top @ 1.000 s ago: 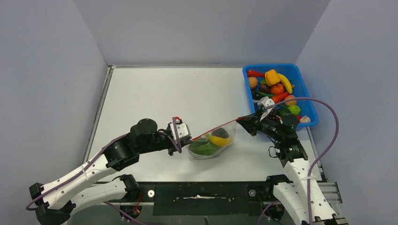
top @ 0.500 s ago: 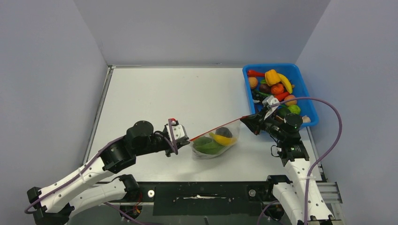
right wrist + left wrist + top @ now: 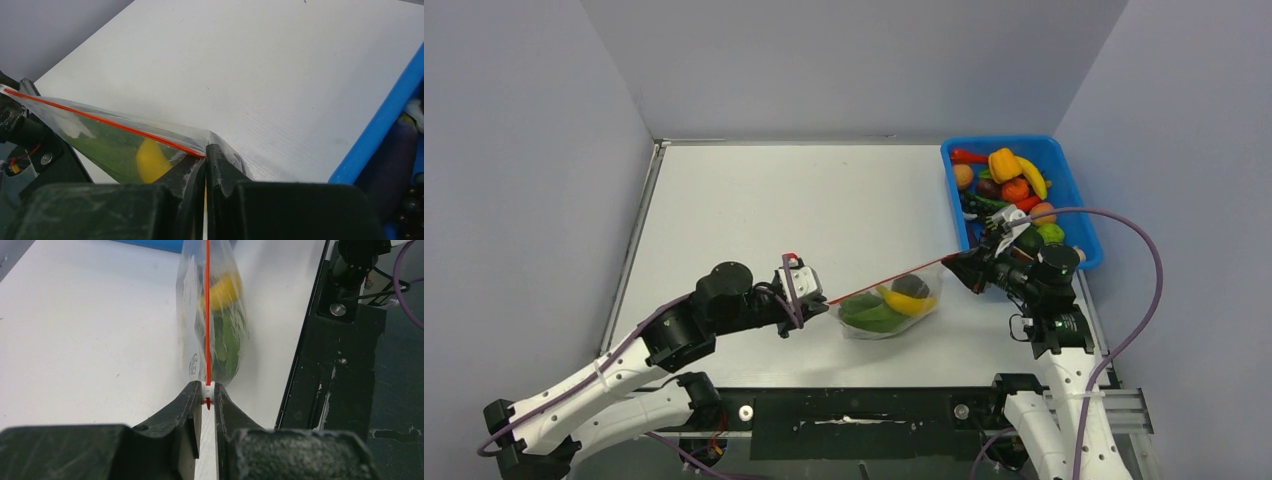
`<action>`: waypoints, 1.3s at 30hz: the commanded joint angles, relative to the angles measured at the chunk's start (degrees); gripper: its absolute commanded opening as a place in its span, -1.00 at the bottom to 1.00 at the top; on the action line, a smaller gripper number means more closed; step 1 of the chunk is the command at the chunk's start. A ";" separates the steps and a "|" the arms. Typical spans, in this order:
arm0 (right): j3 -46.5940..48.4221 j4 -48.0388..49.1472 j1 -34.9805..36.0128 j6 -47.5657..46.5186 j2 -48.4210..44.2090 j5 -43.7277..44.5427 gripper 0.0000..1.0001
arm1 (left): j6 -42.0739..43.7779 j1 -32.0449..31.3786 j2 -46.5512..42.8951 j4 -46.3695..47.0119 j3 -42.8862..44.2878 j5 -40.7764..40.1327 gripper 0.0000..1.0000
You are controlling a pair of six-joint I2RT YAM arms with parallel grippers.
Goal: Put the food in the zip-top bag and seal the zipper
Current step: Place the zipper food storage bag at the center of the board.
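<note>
Clear crinkly zip-top bag (image 3: 889, 318) held up near blue plastic bin (image 3: 951, 195), on side toward left arm. Thin orange-red zipper strip (image 3: 879, 286) stretched tight: one end pinched by left gripper (image 3: 208, 392), other end by right gripper (image 3: 206, 156).

Risk: strip may be yanked free or bag torn if pulled harder.

In bag: yellow toy banana (image 3: 906, 303), long green pod (image 3: 867, 314), dark aubergine (image 3: 912, 285). More toy food left in bin.

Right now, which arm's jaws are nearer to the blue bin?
Right. On the right arm, the jaws pinch a corner of the bag close beside the blue bin. On the left arm, the jaws pinch the bag's other end, far left of the bin.
</note>
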 commanded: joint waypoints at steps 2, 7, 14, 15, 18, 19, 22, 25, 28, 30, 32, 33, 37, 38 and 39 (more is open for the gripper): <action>4.57 -4.15 0.07 0.81 -1.20 6.00 -1.00 | -4.76 0.60 -0.09 2.95 -1.01 -2.05 -1.00; 1.40 -0.73 0.17 0.18 -0.45 8.38 -0.98 | -9.18 1.09 3.08 5.21 -1.96 -7.93 -1.00; 5.26 4.48 0.12 0.66 6.94 11.29 -0.63 | -14.20 2.40 6.71 9.28 -1.79 -18.08 -1.00; 6.28 4.26 0.12 0.17 8.46 11.07 -0.60 | -14.43 2.80 7.06 9.83 -1.63 -18.36 -1.00; 9.30 3.01 0.13 -0.78 11.63 10.94 -0.35 | -15.45 4.22 8.53 11.66 -0.92 -19.94 -1.00; 10.18 2.53 0.13 -0.83 12.20 10.98 -0.25 | -15.83 5.09 9.11 12.09 -0.62 -20.74 -1.00; 12.01 1.00 0.14 -1.04 12.58 11.36 0.02 | -16.78 7.84 11.03 12.74 0.27 -22.38 -1.00; 12.46 0.02 0.12 -0.85 11.13 11.79 0.36 | -16.55 10.71 12.95 12.72 0.88 -21.34 -1.00; 12.67 -0.83 0.12 -1.03 9.05 12.21 0.70 | -16.28 12.97 14.97 12.05 2.26 -20.46 -1.00; 13.22 -1.81 0.14 -1.58 7.58 12.87 0.81 | -16.21 13.94 16.32 11.75 3.13 -20.55 -1.00; 13.86 -2.84 0.18 -2.18 6.59 13.91 0.89 | -16.46 14.58 17.46 11.84 3.77 -21.89 -1.00; 14.16 -3.38 0.23 -2.45 6.14 14.54 0.94 | -16.89 14.87 18.10 11.80 4.04 -22.66 -0.95; 15.69 -5.70 0.16 -2.53 5.32 16.45 0.95 | -18.41 16.02 20.15 11.34 5.18 -23.78 -0.39; 16.10 -6.34 0.15 -2.46 5.21 16.85 0.95 | -18.87 16.08 20.36 11.21 5.33 -24.03 -0.28; 16.45 -6.79 0.23 -2.11 5.13 17.51 0.95 | -19.29 16.13 20.44 11.15 5.40 -24.59 -0.13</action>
